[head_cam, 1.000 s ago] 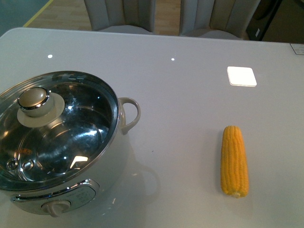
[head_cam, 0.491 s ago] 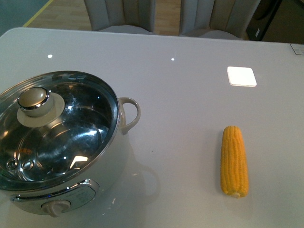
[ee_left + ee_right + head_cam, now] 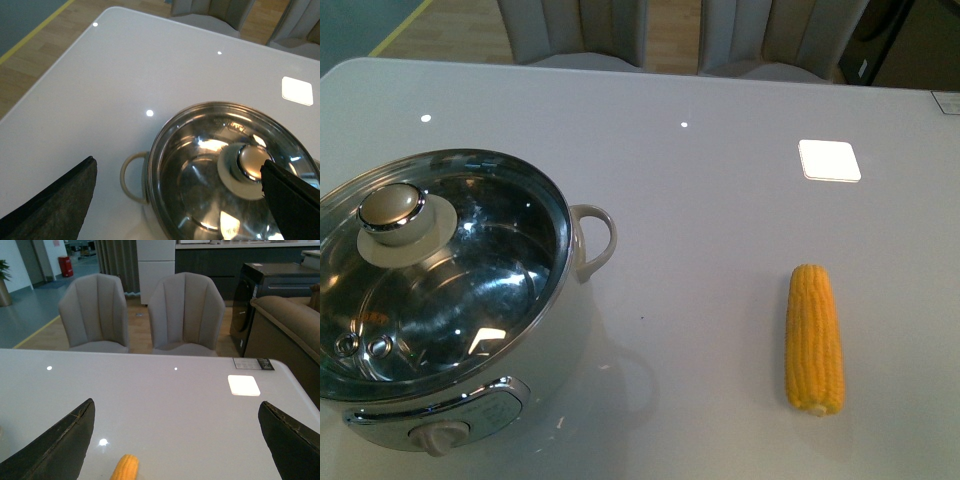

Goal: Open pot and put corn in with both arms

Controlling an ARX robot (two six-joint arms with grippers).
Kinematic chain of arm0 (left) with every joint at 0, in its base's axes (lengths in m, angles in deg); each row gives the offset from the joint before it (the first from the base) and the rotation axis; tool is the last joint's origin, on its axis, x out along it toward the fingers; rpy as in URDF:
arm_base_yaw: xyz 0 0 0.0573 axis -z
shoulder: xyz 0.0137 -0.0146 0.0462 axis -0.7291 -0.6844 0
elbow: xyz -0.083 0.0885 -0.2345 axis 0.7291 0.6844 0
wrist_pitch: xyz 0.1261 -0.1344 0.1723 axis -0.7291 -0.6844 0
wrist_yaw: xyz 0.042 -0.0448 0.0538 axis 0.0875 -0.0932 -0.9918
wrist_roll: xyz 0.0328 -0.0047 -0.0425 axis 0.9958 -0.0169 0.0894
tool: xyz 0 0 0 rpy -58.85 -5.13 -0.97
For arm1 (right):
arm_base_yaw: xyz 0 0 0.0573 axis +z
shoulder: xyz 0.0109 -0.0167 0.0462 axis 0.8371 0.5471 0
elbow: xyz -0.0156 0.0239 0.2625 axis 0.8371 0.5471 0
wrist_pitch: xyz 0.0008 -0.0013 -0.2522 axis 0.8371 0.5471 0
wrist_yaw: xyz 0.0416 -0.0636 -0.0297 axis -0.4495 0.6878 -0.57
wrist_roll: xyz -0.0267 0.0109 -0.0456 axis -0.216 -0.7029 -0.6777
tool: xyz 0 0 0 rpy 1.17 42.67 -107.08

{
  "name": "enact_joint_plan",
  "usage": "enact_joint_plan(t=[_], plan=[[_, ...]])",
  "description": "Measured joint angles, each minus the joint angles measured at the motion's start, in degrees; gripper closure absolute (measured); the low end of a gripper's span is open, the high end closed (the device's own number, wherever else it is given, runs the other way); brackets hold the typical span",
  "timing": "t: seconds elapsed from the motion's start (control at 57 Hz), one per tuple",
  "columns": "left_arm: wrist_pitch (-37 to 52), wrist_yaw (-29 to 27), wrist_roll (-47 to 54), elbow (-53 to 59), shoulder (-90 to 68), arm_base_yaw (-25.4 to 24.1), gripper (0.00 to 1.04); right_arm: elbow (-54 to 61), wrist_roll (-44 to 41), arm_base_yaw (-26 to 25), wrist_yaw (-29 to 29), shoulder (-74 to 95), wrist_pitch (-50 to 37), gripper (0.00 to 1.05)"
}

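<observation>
On the smooth white table (image 3: 720, 220) out front, the big round white pot with a shiny steel rim (image 3: 565, 345) sat on my left. Its see-through glass lid (image 3: 470, 290) was on. The long yellow corn cob (image 3: 814, 340) lay well apart on my right.

From my left wrist, my black left gripper (image 3: 177, 165) had its fingers spread wide, holding nothing. The round beige knob (image 3: 250, 162) was near. I judged I should center on it, then squeeze.

From my right wrist, my black right gripper (image 3: 176, 405) was spread wide too, with the corn still well below.

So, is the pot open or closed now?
Closed: the glass lid sits flat on the pot rim, knob on top, and the corn lies outside on the table.
</observation>
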Motion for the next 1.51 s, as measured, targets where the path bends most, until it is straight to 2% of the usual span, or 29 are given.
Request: enact_joint_plan(t=[0.193, 0.491, 1.228, 1.509], plan=[[17.9, -3.6, 1.6, -2.5, -18.8, 5.8, 0.07, 0.0, 0.0, 0.0, 0.0, 0.0, 0.0, 0.09], [36.0, -5.7, 2.5, -3.4, -36.2, 10.6, 0.07, 0.0, 0.0, 0.0, 0.0, 0.0, 0.0, 0.09], [59.3, -9.0, 1.2, -5.5, -64.4, 13.6, 0.07, 0.0, 0.0, 0.0, 0.0, 0.0, 0.0, 0.09], [62.7, -9.8, 1.2, -5.5, -67.0, 14.6, 0.07, 0.0, 0.0, 0.0, 0.0, 0.0, 0.0, 0.09]])
